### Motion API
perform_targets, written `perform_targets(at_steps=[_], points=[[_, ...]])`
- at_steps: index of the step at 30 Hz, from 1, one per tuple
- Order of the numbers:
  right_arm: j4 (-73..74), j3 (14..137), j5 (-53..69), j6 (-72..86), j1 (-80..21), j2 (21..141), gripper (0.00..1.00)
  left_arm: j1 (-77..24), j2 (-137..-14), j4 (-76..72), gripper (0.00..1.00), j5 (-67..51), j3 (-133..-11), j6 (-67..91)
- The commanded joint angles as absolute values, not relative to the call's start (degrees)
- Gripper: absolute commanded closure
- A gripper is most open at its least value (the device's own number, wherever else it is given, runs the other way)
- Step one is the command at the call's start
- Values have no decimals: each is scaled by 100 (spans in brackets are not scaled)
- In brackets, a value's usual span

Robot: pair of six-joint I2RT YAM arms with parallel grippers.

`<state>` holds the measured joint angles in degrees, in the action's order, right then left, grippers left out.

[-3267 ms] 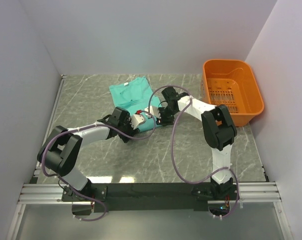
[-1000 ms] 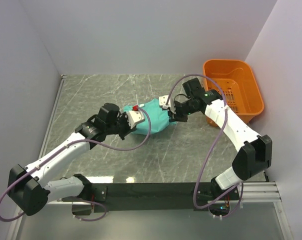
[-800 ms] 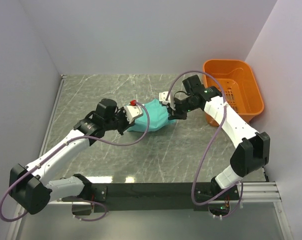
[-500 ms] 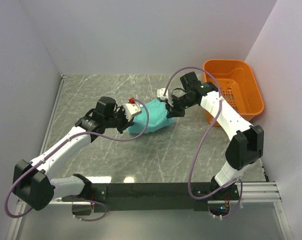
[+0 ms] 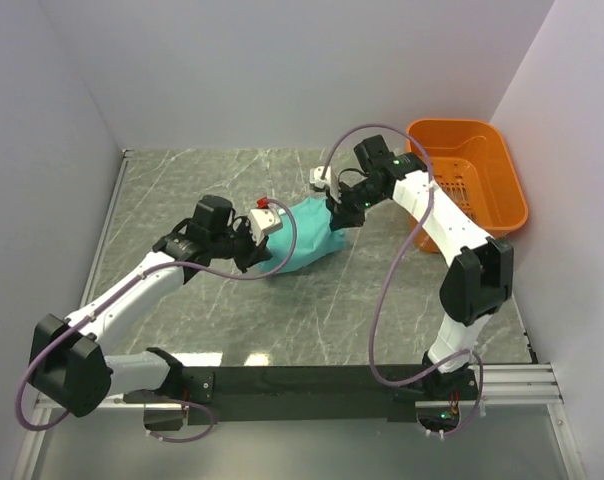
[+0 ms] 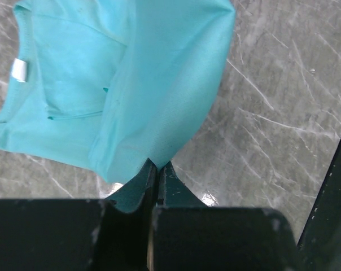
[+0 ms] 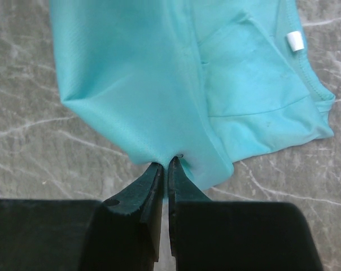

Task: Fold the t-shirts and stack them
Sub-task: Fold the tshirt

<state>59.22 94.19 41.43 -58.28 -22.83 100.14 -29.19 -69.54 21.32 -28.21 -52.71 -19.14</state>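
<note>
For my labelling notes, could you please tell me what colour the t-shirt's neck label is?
The neck label is white, clearest in the right wrist view.

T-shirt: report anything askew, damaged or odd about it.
No tear or spill shows. The t-shirt sags in an uneven bundle between the left claw and the right claw, each shut on a pinched edge, so its layers lie askew.

A plain teal short-sleeved t-shirt (image 5: 304, 236) sits just above the centre of the top view, doubled over into a rumpled mound. Its upper layer is drawn taut into a pinched peak at its left end and another at its right. The collar part lies spread beneath, with a small white neck label (image 7: 294, 40) at the upper right of the right wrist view.
</note>
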Motion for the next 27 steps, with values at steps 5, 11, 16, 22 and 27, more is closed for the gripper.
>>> perform_targets(at_steps=[5, 11, 16, 22, 27], points=[[6012, 10528, 4122, -5178, -2232, 11020, 100, -2207, -7532, 1793, 100, -3568, -5475, -1714], [6003, 11477, 4034, -4721, -2241, 11917, 100, -1627, -8366, 1574, 100, -4025, -5897, -1644], [5503, 11857, 3727, -4141, -2232, 12339, 100, -1380, -9288, 1450, 100, -4008, -6538, -1565], [3922, 11374, 2877, -3166, -2224, 12392, 100, -1292, -10001, 1012, 100, -3771, -7084, -1415], [3191, 11741, 1558, -2075, -2224, 12849, 100, -1248, -10484, 466, 100, -3166, -7338, -1099]])
